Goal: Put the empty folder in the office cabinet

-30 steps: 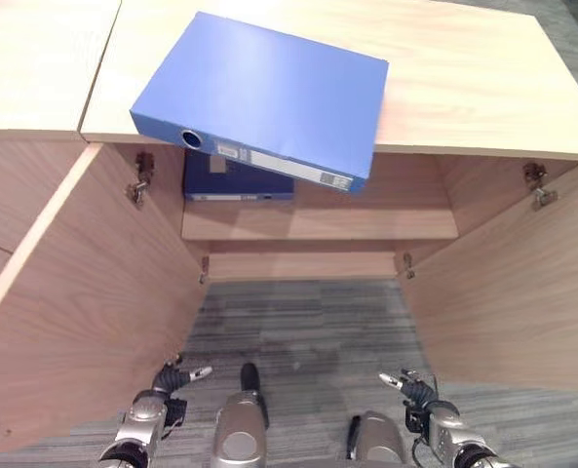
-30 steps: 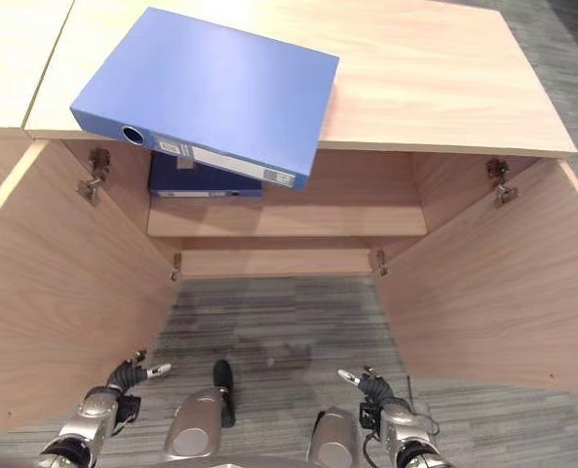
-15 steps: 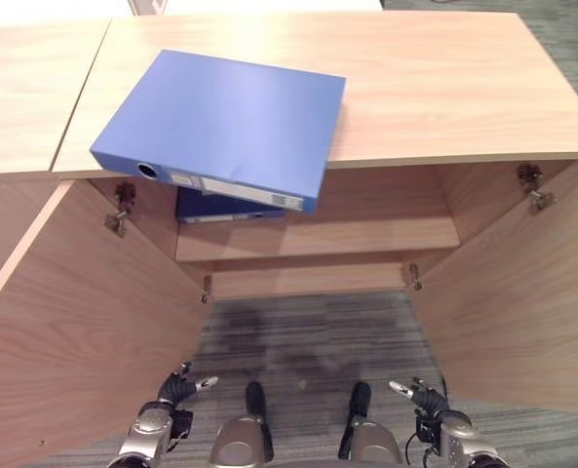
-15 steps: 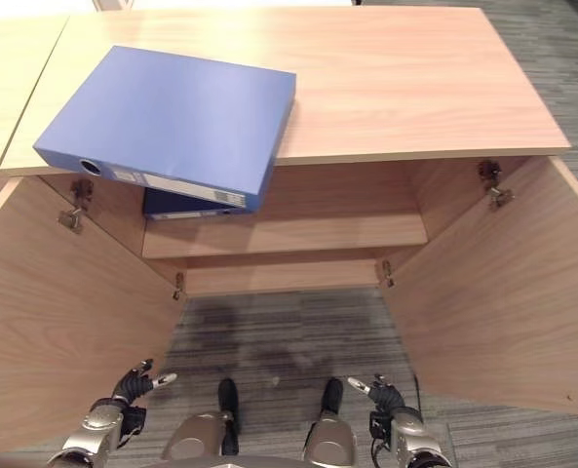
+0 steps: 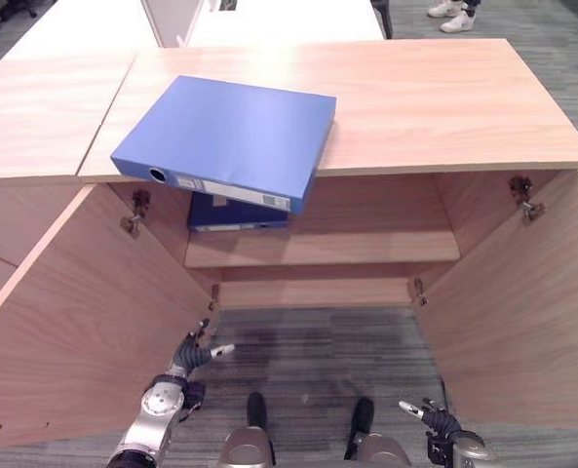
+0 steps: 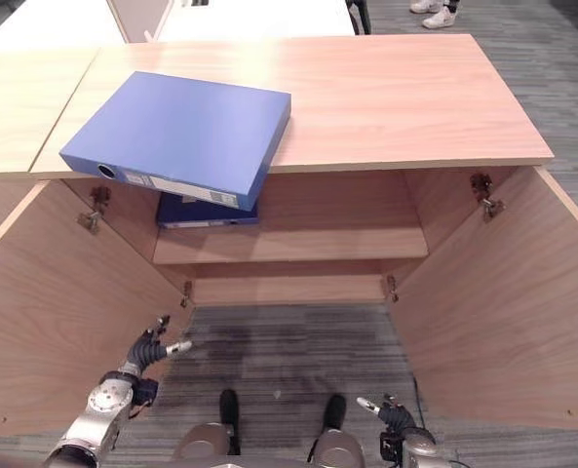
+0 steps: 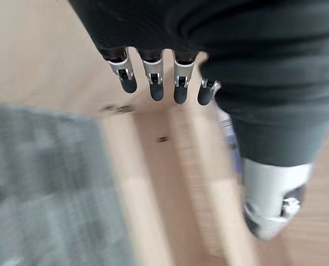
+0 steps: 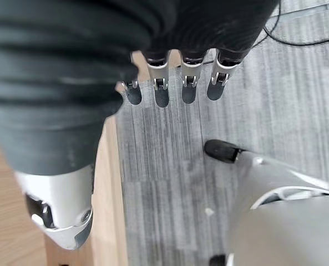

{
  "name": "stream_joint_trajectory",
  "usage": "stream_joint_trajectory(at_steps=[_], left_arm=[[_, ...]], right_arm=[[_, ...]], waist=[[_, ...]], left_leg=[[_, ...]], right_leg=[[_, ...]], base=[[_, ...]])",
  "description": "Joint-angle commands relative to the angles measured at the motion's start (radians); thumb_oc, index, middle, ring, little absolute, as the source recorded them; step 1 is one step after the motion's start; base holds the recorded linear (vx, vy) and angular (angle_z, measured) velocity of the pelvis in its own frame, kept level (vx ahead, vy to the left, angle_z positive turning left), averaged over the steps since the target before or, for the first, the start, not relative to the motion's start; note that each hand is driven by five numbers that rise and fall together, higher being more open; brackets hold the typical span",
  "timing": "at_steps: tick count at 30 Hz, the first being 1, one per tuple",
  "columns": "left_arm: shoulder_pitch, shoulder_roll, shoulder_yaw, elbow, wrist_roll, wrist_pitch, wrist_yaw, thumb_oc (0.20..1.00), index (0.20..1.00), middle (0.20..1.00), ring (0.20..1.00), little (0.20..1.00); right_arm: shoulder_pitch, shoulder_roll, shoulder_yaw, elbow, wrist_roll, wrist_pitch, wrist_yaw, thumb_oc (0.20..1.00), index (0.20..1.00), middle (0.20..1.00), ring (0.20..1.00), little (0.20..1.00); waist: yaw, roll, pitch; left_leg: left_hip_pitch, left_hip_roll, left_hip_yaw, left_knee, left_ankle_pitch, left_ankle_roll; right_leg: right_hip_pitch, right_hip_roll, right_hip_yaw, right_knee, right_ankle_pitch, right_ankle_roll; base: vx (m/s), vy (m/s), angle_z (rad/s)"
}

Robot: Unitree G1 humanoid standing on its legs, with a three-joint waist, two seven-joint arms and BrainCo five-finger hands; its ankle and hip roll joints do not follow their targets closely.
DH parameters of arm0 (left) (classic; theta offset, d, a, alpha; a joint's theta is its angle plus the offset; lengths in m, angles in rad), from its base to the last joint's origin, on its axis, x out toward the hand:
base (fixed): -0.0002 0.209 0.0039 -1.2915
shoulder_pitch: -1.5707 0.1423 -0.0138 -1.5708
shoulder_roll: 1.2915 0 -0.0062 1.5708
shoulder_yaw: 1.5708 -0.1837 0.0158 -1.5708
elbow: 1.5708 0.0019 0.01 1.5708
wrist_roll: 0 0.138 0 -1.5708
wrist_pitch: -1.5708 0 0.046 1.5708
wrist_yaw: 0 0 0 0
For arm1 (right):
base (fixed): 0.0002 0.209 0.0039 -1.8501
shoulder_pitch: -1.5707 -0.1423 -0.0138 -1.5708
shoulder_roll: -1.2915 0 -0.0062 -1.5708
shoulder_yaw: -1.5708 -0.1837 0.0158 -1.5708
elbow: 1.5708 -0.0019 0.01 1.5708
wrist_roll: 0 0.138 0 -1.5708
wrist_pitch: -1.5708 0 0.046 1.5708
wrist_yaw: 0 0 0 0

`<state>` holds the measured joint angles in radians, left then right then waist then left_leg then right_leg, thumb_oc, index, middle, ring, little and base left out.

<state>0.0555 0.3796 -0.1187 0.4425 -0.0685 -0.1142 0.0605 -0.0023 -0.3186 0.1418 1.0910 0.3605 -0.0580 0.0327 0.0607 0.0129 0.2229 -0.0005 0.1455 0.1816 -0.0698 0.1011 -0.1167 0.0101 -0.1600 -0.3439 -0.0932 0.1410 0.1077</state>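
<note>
Although meant for the inside, found the folder (image 5: 225,136) lying flat on the cabinet top (image 5: 435,97), toward its left end, one corner and the spine overhanging the front edge. Touched by neither hand. Saw a darker folder (image 5: 235,213) already lying on the shelf (image 5: 366,244) just below it, at the shelf's left end, with bare shelf to its right.

Judged the task barely begun. Counted as done: left door (image 5: 74,322) and right door (image 5: 522,302) both swung wide, shelf exposed. Counted as left: reaching up, taking hold of the folder, lifting it off the top, carrying it down into the opening and laying it on the shelf.

Noted the left hand (image 5: 189,354) low, close beside the inner face of the left door, above the carpet (image 5: 318,361); fingers (image 7: 153,88) loosely extended, holding nothing. Noted the right hand (image 5: 440,424) lower, near the foot of the right door; fingers (image 8: 161,94) likewise straight and empty. Placed both well apart from the folder.

Looked for writing: made out a pale label (image 5: 235,192) along the spine, beside a round finger hole (image 5: 158,175), with dark marks too small to read. Could read nothing on the darker folder either.

Spotted a person's white shoes (image 5: 454,12) on the floor beyond the cabinet.
</note>
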Motion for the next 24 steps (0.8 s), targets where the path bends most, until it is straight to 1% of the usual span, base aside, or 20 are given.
stream_joint_trajectory(at_steps=[1,2,3,6,8,9,10,12,17,18,19,20,22,24], left_arm=[[-0.031,0.076,0.079,-0.107,0.164,-0.054,0.130,1.000,1.000,1.000,1.000,1.000],[-0.013,0.083,0.099,-0.149,0.230,-0.056,0.176,1.000,1.000,1.000,1.000,1.000],[0.021,0.060,0.149,-0.232,0.355,-0.061,0.300,1.000,1.000,1.000,1.000,1.000],[0.036,0.045,0.157,-0.293,0.414,-0.065,0.357,1.000,1.000,1.000,1.000,1.000],[0.041,0.080,0.191,-0.381,0.516,-0.061,0.427,1.000,1.000,1.000,1.000,1.000],[0.038,0.091,0.198,-0.398,0.543,-0.058,0.440,1.000,1.000,1.000,1.000,1.000],[0.020,0.125,0.207,-0.440,0.602,-0.051,0.460,1.000,1.000,1.000,1.000,1.000],[-0.002,0.165,0.213,-0.474,0.652,-0.049,0.470,1.000,1.000,1.000,1.000,1.000],[-0.056,0.263,0.207,-0.534,0.743,-0.050,0.445,1.000,1.000,1.000,1.000,1.000],[-0.073,0.291,0.204,-0.542,0.757,-0.053,0.438,1.000,1.000,1.000,1.000,1.000],[-0.093,0.313,0.199,-0.537,0.762,-0.054,0.434,1.000,1.000,1.000,1.000,1.000],[-0.095,0.313,0.199,-0.536,0.762,-0.054,0.434,1.000,1.000,1.000,1.000,1.000],[-0.143,0.369,0.188,-0.537,0.767,-0.059,0.420,1.000,1.000,1.000,1.000,1.000],[-0.172,0.375,0.175,-0.530,0.745,-0.065,0.409,1.000,1.000,1.000,1.000,1.000]], right_arm=[[-0.014,-0.007,-0.034,-0.033,-0.057,-0.038,-0.017,1.000,1.000,1.000,1.000,1.000],[-0.009,-0.002,-0.035,-0.038,-0.063,-0.047,-0.028,1.000,1.000,1.000,1.000,1.000],[-0.004,0.007,-0.026,-0.043,-0.087,-0.065,-0.061,1.000,1.000,1.000,1.000,1.000],[0.006,0.012,-0.007,-0.035,-0.094,-0.070,-0.066,1.000,1.000,1.000,1.000,1.000],[0.008,0.017,-0.006,-0.029,-0.069,-0.076,-0.071,1.000,1.000,1.000,1.000,1.000],[0.008,0.018,-0.004,-0.026,-0.064,-0.077,-0.072,1.000,1.000,1.000,1.000,1.000],[0.008,0.020,0.002,-0.019,-0.056,-0.080,-0.069,1.000,1.000,1.000,1.000,1.000],[0.008,0.017,0.007,-0.012,-0.054,-0.079,-0.063,1.000,1.000,1.000,1.000,1.000],[0.007,0.014,0.018,-0.001,-0.053,-0.080,-0.047,1.000,1.000,1.000,1.000,1.000],[0.010,0.009,0.021,0.001,-0.055,-0.081,-0.043,1.000,1.000,1.000,1.000,1.000],[0.010,0.009,0.023,0.002,-0.054,-0.081,-0.040,1.000,1.000,1.000,1.000,1.000],[0.010,0.009,0.023,0.002,-0.054,-0.081,-0.040,1.000,1.000,1.000,1.000,1.000],[0.013,0.002,0.030,0.007,-0.059,-0.080,-0.033,1.000,1.000,1.000,1.000,1.000],[0.013,0.003,0.033,0.011,-0.062,-0.077,-0.030,1.000,1.000,1.000,1.000,1.000]], waist=[[0.028,-0.018,0.023],[0.036,-0.021,0.020],[0.056,-0.029,0.015],[0.060,-0.030,0.011],[0.067,-0.026,0.004],[0.068,-0.026,0.002],[0.066,-0.021,-0.001],[0.064,-0.015,-0.005],[0.053,-0.002,-0.015],[0.045,0.003,-0.017],[0.042,0.005,-0.018],[0.042,0.005,-0.018],[0.024,0.016,-0.024],[0.017,0.018,-0.026]], left_leg=[[-0.054,0.091,-0.057,0.096,-0.040,-0.085],[-0.049,0.096,-0.058,0.096,-0.040,-0.089],[-0.041,0.111,-0.065,0.093,-0.038,-0.098],[-0.028,0.120,-0.069,0.088,-0.035,-0.104],[-0.017,0.131,-0.076,0.082,-0.030,-0.111],[-0.014,0.133,-0.074,0.081,-0.030,-0.113],[-0.004,0.139,-0.075,0.078,-0.030,-0.117],[0.001,0.142,-0.075,0.076,-0.029,-0.119],[0.020,0.148,-0.061,0.060,-0.027,-0.124],[0.023,0.148,-0.057,0.057,-0.027,-0.125],[0.026,0.149,-0.052,0.052,-0.025,-0.126],[0.027,0.149,-0.052,0.052,-0.025,-0.126],[0.033,0.148,-0.042,0.047,-0.024,-0.128],[0.038,0.147,-0.036,0.042,-0.024,-0.128]], right_leg=[[0.105,-0.044,-0.011,0.028,-0.165,0.087],[0.115,-0.038,-0.018,0.021,-0.169,0.085],[0.136,-0.024,-0.031,0.015,-0.183,0.081],[0.154,-0.007,-0.037,0.013,-0.197,0.074],[0.170,0.007,-0.046,0.011,-0.209,0.066],[0.173,0.010,-0.049,0.011,-0.211,0.065],[0.179,0.015,-0.051,0.010,-0.215,0.063],[0.181,0.018,-0.053,0.009,-0.216,0.064],[0.183,0.023,-0.050,0.007,-0.216,0.068],[0.182,0.022,-0.047,0.007,-0.215,0.070],[0.181,0.023,-0.046,0.007,-0.215,0.071],[0.181,0.023,-0.045,0.007,-0.215,0.071],[0.177,0.023,-0.039,0.009,-0.212,0.073],[0.173,0.023,-0.034,0.009,-0.210,0.074]], base=[[0.04,-0.124,0.11],[0.06,-0.205,0.25],[0.06,-0.199,0.25],[0.04,-0.134,0.21],[0.04,-0.116,0.05],[0.04,-0.091,0.03],[0.03,-0.062,0.03],[0.02,-0.025,0.02],[0.00,0.000,0.00],[0.00,0.000,0.00],[0.00,0.000,0.00],[0.00,0.000,0.00],[0.00,0.000,0.00],[0.00,0.000,0.00]])
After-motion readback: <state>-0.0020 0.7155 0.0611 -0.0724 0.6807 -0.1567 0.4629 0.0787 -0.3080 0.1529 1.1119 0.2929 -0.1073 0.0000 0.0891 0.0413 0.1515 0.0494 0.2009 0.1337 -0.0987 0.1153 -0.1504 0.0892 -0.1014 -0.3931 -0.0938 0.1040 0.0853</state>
